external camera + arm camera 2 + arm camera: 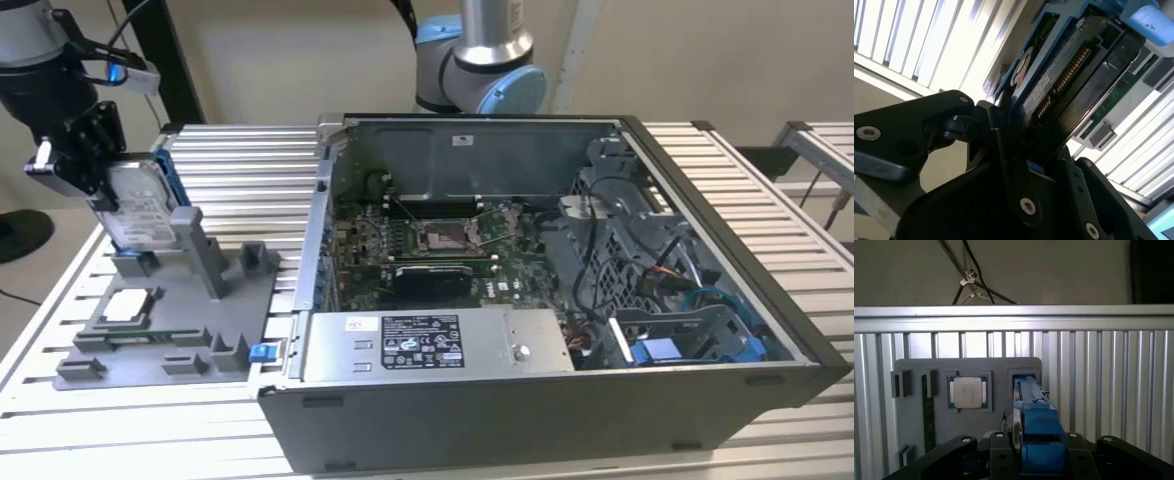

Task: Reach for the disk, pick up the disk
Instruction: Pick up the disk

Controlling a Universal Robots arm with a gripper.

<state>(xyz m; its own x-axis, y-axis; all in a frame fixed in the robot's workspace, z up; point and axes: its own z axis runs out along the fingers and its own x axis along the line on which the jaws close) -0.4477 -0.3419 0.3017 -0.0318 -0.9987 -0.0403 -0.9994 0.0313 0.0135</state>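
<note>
The disk [139, 205], silver-grey with a blue frame, stands on edge at the far end of the grey fixture [174, 330], on the exterior view's left. My gripper [107, 190] comes down from above and is shut on the disk's upper part. In the first wrist view the disk's blue edge [1035, 425] runs between the black fingers [999, 455] of the gripper [1036, 452]. The second wrist view shows its connector edge [1064, 85] clamped by the gripper [1019, 150]. Whether the disk's lower end still sits in the fixture's slot I cannot tell.
A pale square chip [127, 305] [968, 392] and a green memory stick [929, 410] lie in the fixture. An open computer case [721, 330] with a labelled grey box [427, 345] stands right beside it on the slatted metal table [227, 150]. The arm's base [474, 60] is behind the case.
</note>
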